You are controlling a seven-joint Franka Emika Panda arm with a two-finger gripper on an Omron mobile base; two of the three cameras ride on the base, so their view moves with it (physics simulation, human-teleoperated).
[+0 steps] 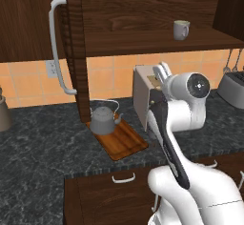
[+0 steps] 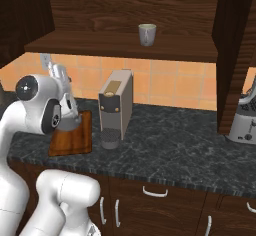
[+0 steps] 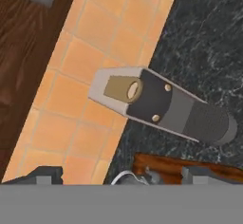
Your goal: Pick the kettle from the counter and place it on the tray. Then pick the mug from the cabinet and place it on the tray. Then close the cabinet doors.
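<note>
The grey kettle [image 1: 105, 118] stands on the reddish-brown tray [image 1: 125, 142] on the dark counter [image 1: 38, 143], just under the open left cabinet door [image 1: 75, 38]. High on the cabinet shelf [image 1: 152, 42] sits the off-white mug [image 1: 181, 29], also clear in the right base view [image 2: 147, 34]. My gripper [image 1: 162, 71] hangs open and empty in the air, right of and above the kettle, well below the mug. From the hand, the fingertips [image 3: 45, 173] frame the tray's edge [image 3: 209, 168] and the kettle's wire handle [image 3: 124, 176]. Both cabinet doors stand open.
A beige coffee machine [image 1: 143, 100] stands right beside the tray, close behind my hand. A toaster [image 1: 233, 88] sits at the far right, with utensils [image 1: 231, 62] hanging above it. A dark pot [image 1: 4, 114] is at the left edge. The right door [image 2: 232, 55] juts out over the counter.
</note>
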